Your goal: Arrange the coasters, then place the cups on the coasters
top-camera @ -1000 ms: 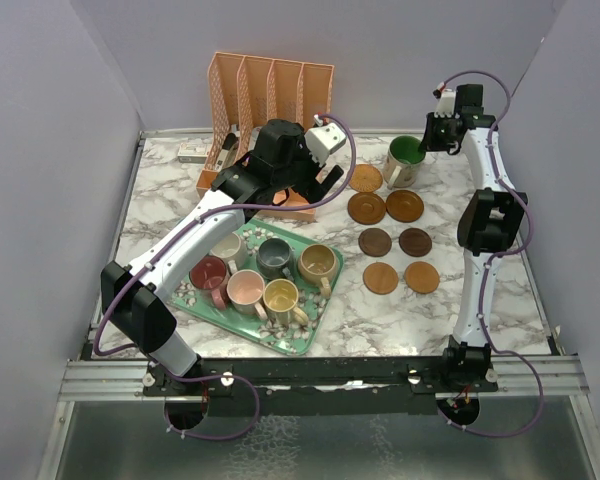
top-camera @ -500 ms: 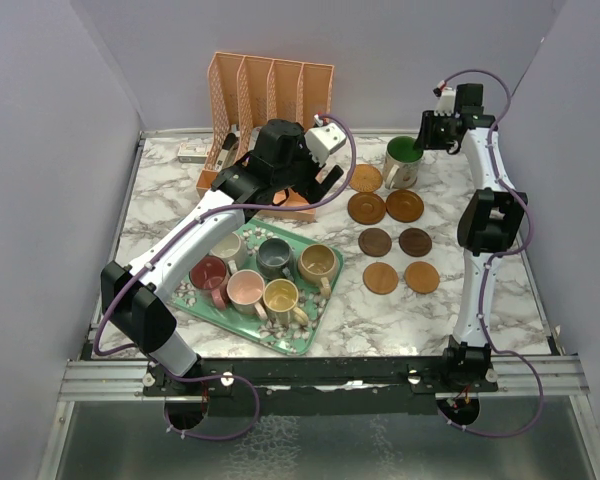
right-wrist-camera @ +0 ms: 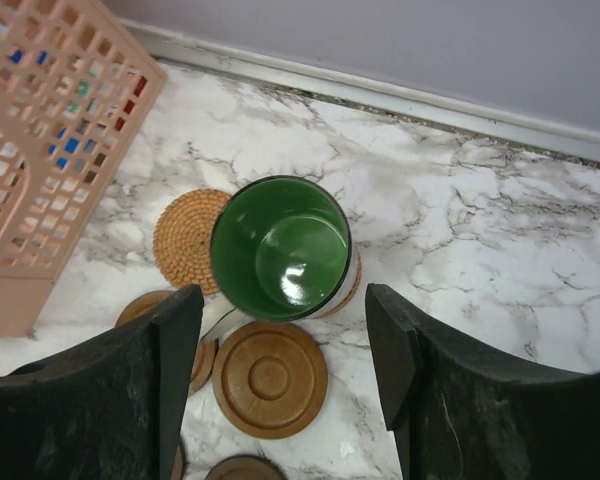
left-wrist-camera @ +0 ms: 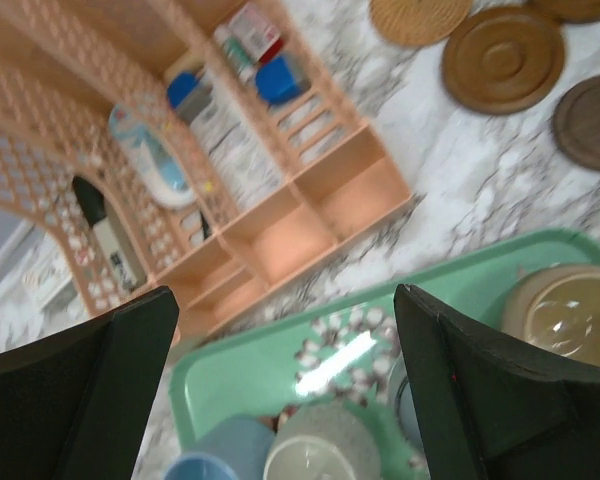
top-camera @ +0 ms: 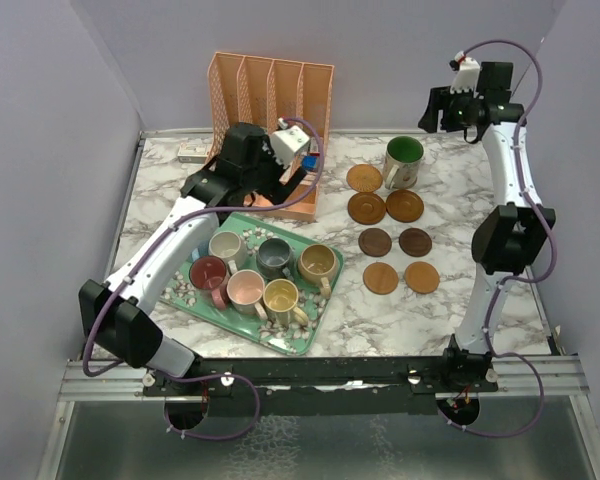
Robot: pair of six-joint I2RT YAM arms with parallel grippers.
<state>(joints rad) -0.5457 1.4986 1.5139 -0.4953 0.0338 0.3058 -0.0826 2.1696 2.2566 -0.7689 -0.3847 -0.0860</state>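
Hovering above the green mug (right-wrist-camera: 280, 250), the right gripper (right-wrist-camera: 285, 300) had its fingers spread, gripping nothing. The mug appeared to sit on a mostly hidden coaster (right-wrist-camera: 355, 290), just beyond the other coasters (top-camera: 404, 206). The left gripper (left-wrist-camera: 282, 300), fingers also wide apart and empty, hung over the tray (left-wrist-camera: 230, 375) of cups (top-camera: 280, 296).

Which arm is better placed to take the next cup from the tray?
Left. The left fingers, open, hang near the tray of cups; the right fingers are far off, above the green cup.
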